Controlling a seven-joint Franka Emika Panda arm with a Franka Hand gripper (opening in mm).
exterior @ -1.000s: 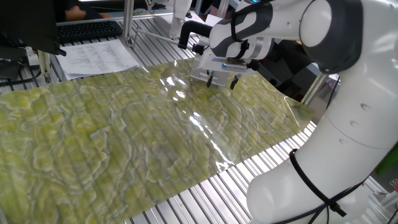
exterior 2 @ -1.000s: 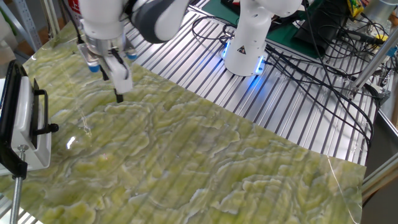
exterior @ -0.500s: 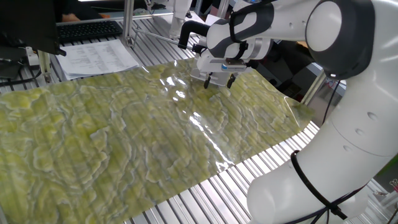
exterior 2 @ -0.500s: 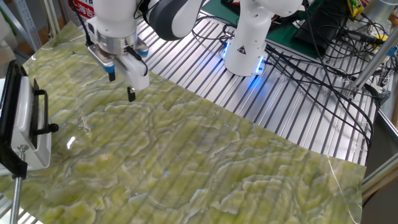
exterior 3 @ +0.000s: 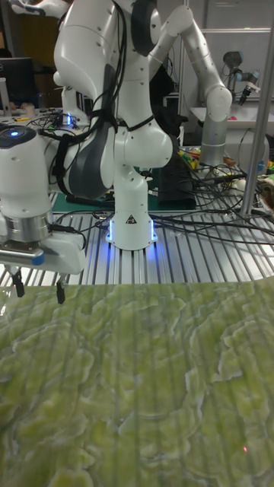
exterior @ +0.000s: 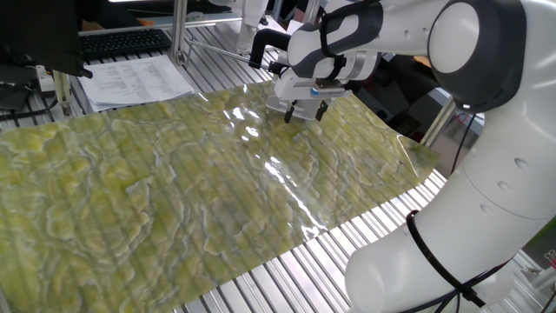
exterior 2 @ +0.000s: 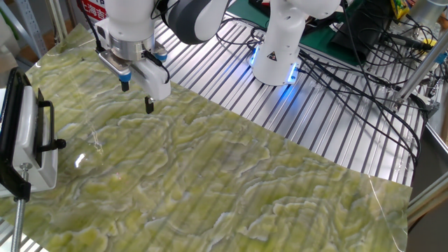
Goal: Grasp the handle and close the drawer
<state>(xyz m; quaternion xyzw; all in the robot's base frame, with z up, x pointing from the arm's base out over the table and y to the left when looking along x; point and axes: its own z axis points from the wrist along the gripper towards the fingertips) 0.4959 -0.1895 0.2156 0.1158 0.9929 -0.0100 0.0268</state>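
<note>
The claw [exterior 3: 36, 291] hangs open and empty well above the green marbled surface [exterior 2: 231, 189], its two black fingertips [exterior 2: 148, 105] spread well apart

The gripper [exterior 2: 137, 95] has moved up and a little to the side above the green mat [exterior 2: 210, 182], and its fingers are still as wide apart

We find the white box-like fixture with a black bar handle [exterior 2: 31, 136] cut off by the left edge of the other fixed view, so its front cannot be identified. In the tall fixed view, the two-finger black-tipped gripper [exterior 3: 36, 289] sits at the left edge, its mount partly cropped
</note>
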